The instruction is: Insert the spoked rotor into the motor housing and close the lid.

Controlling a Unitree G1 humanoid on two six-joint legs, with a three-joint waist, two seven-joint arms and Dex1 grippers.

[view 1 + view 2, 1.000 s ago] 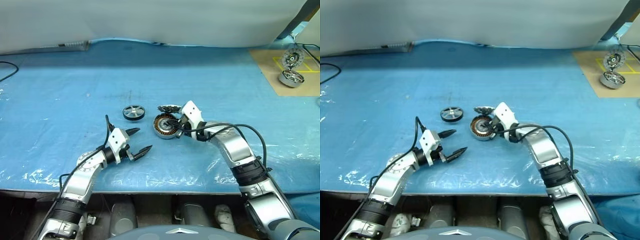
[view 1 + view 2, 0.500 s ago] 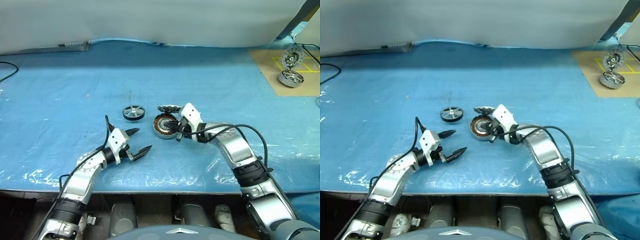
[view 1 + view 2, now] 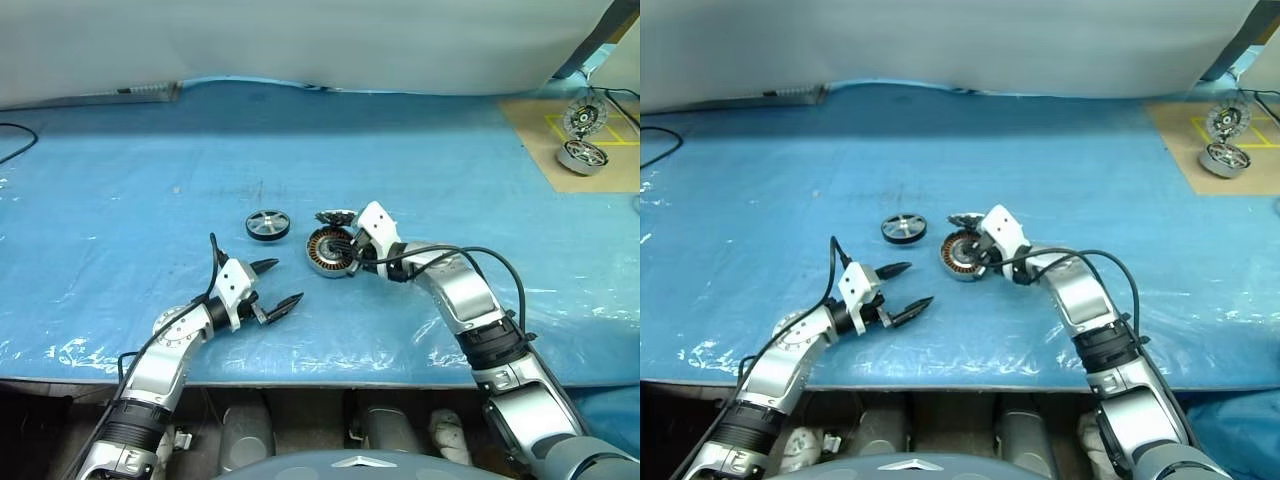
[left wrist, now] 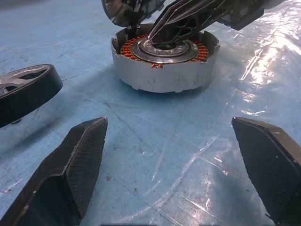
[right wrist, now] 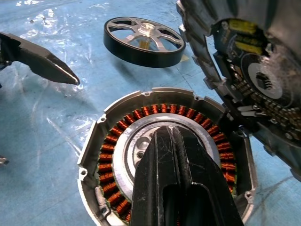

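Two Grippers Staged, Rotor Not Yet Inserted

**Head views.** On the blue plastic sheet (image 3: 150,180), the copper-wound round motor housing (image 3: 328,251) lies near centre. The black-rimmed, silver-spoked rotor (image 3: 267,224) lies flat at the housing's ten o'clock, apart from it. The thin silver toothed lid (image 3: 337,216) sits tilted at the housing's twelve o'clock, against its far edge. The right gripper (image 3: 350,252) reaches in from three o'clock, fingers pressed together over the housing's centre. The left gripper (image 3: 277,284) waits at seven o'clock, fingers spread wide and empty.

**Left wrist view.** Housing wall is dull grey metal with small notches; the left gripper's black fingers (image 4: 77,160) are finely textured.

**Right wrist view.** Closed fingertips rest on the smooth silver hub inside the ring of copper coils. The lid's underside shows a pale grey centre.

**Step in hand (judged).** Housing is being steadied; insertion has not begun. Next move calls for the left gripper to close across the rotor's rim and for the right fingertips to clear the bore.
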